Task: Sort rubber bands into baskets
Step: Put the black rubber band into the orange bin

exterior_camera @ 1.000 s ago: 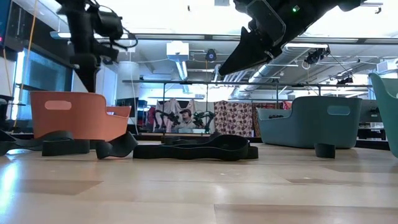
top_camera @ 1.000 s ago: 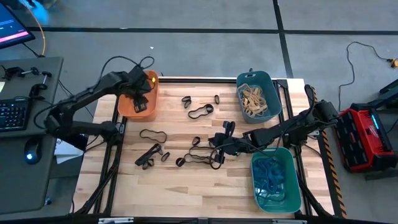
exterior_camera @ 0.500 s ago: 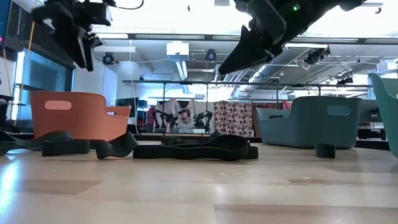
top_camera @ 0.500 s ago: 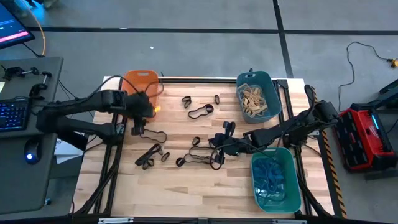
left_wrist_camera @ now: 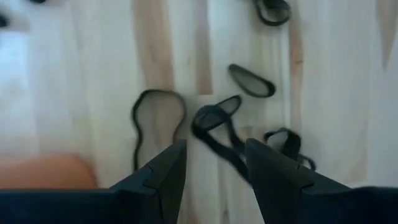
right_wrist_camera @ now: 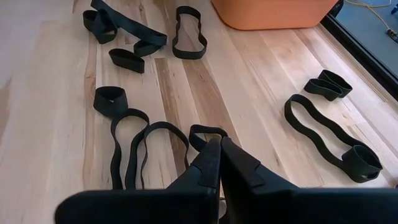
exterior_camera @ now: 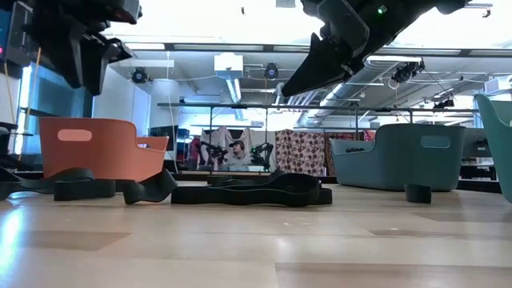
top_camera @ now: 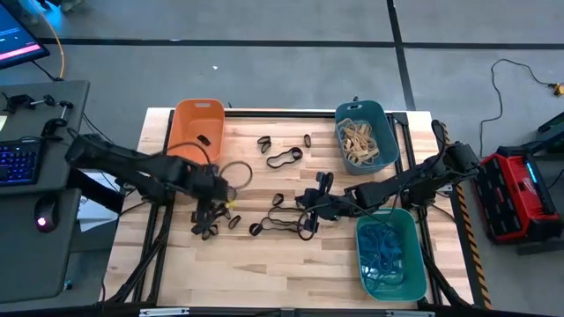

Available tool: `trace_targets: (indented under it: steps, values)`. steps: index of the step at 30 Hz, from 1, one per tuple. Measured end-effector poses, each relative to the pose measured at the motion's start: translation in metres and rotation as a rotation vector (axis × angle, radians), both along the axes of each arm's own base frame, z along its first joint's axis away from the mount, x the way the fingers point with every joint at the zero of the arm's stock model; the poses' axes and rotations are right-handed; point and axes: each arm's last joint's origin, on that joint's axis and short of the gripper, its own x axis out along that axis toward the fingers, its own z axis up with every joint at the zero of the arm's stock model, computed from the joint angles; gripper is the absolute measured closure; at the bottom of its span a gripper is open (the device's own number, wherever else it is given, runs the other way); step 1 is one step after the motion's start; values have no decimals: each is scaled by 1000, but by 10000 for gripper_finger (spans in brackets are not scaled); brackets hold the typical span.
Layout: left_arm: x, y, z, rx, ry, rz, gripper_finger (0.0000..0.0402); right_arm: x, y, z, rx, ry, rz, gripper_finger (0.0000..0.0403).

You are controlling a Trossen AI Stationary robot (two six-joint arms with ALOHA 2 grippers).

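the orange basket (top_camera: 197, 130) stands at the far left corner of the wooden table (top_camera: 264, 264), and i place the other things from it. inside it one black band (top_camera: 204, 139) lies on the floor of the tub. the left gripper (top_camera: 214, 194) hangs over the table just in front of this basket, toward the near edge. its fingers (left_wrist_camera: 163, 175) are apart and nothing is between them. in the left wrist view black rubber bands (left_wrist_camera: 214, 124) lie on the wood under the gripper, among them a long thin loop (left_wrist_camera: 155, 118) and some short folded ones.

to the right of the orange basket, along the same far edge, a few black bands (top_camera: 284, 157) lie loose, and after them stands the teal basket (top_camera: 365, 136) with tan bands (top_camera: 359, 139) in it. the green basket (top_camera: 389, 254) is well apart from the orange one, at the near right corner, and holds blue bands (top_camera: 382, 249).

the right gripper (top_camera: 312, 211) is over the middle of the table, about halfway between the orange basket and the green one. its fingers (right_wrist_camera: 211, 163) are pressed together with nothing in them, and the tips are well above the black bands (right_wrist_camera: 207, 133). more black bands (right_wrist_camera: 134, 146) lie close beside it on the wood, toward the orange basket.

in the low view the orange basket stands at the left with black bands (exterior_camera: 252, 192) flat on the table before it.
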Motion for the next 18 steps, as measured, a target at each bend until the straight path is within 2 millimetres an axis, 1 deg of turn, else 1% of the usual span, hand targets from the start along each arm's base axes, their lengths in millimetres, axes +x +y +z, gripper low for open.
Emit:
trace_targets:
  steps: [5, 8, 11, 15, 18]
  values:
    - [18, -21, -18, 14, 14, -23, 243, 0, 0, 0, 0, 0, 0, 403]
    - [26, -29, -30, 41, 51, -20, 243, 0, 0, 0, 0, 0, 0, 403]
    - [33, -33, -43, 50, 102, 19, 243, 0, 0, 0, 0, 0, 1, 403]
    - [40, -34, -57, 35, 167, 108, 243, 0, 0, 0, 4, 2, 5, 403]
    - [44, -34, -66, 29, 207, 123, 243, 0, 0, 0, 4, 1, 6, 403]
